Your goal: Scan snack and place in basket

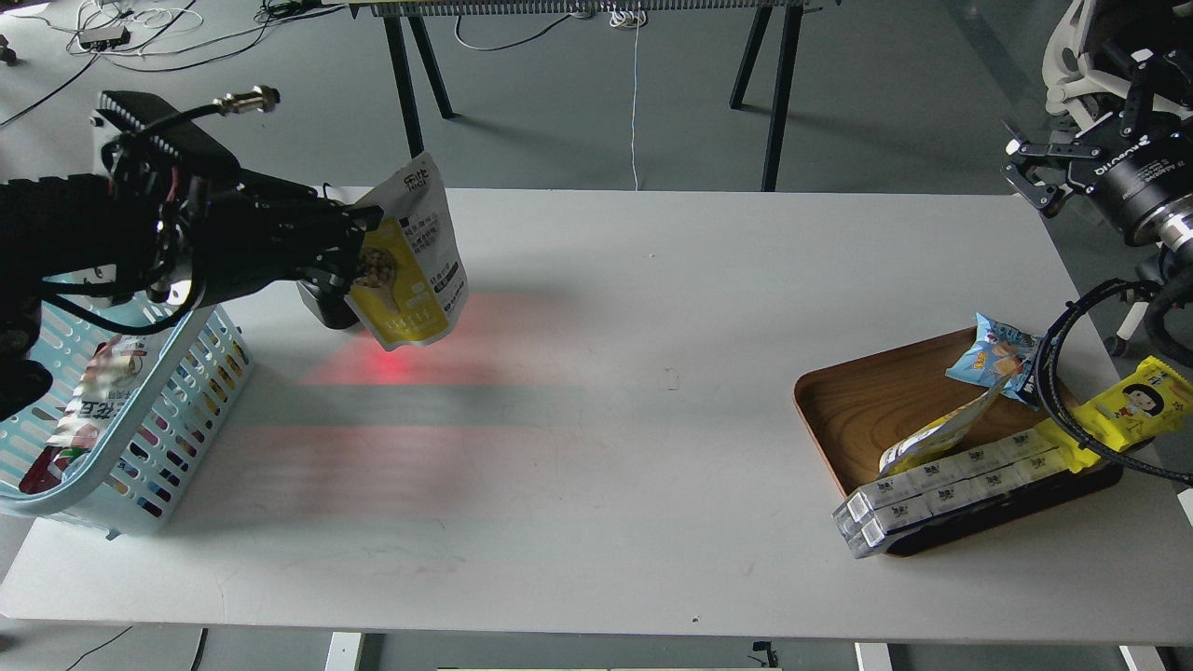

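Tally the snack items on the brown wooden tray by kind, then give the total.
Small blue packet: 1
Long yellow pack with cartoon face: 1
White and yellow pouch leaning on its edge: 1
Long white boxed packs along the front rim of the brown wooden tray: 2
Total: 5

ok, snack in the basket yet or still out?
Out. The snack hangs in the left hand above the table, beside the basket.

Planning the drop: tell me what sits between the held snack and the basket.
In the head view, the left gripper holds the snack up; between it and the basket are only the gripper's body, a dark scanner-like object and bare table.
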You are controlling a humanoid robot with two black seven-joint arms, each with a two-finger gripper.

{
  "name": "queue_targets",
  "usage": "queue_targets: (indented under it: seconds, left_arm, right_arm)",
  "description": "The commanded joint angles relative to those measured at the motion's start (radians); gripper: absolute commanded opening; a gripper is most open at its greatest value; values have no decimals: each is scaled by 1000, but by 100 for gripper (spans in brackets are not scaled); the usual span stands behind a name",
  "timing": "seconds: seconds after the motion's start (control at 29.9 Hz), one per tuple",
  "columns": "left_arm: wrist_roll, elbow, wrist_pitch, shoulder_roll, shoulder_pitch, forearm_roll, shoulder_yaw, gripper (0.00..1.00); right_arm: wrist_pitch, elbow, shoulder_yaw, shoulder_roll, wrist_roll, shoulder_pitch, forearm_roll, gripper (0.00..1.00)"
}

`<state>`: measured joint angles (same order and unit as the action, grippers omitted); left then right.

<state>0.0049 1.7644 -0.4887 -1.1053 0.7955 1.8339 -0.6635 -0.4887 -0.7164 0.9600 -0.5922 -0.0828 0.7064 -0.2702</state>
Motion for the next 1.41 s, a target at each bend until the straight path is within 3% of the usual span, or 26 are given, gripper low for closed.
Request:
queue_targets:
  seconds: [0.0, 0.1, 0.27, 0.5, 0.67, 0.84, 1.04, 1.37]
  left_arm:
    - [-69, 0, 0, -105, 2, -48, -117, 0]
    - [-173, 0, 0, -198, 4, -53, -175, 0]
    - [-299, -9, 0, -384, 1, -56, -186, 0]
    - [-394, -60, 0, -565, 1, -68, 23, 0]
    - [-405, -137, 0, -605, 1, -67, 220, 0]
    - [-425, -186, 0, -622, 1, -67, 315, 0]
    - [-422, -206, 97, -614, 1, -68, 424, 0]
    - [-425, -238, 167, -597, 1, -85, 447, 3]
  right_arm:
    - [0, 0, 0, 2, 0, 1, 0, 98]
    - [0, 0, -1, 3, 0, 7, 0, 98]
    - [0, -2, -4, 3, 0, 12, 0, 98]
    - [0, -3, -6, 3, 0, 18, -1, 98]
    - [0, -3, -4, 2, 0, 18, 0, 98]
    - [0, -3, -11, 3, 0, 18, -1, 98]
    - [0, -3, -12, 18, 0, 18, 2, 98]
    - [0, -3, -12, 38, 0, 18, 6, 98]
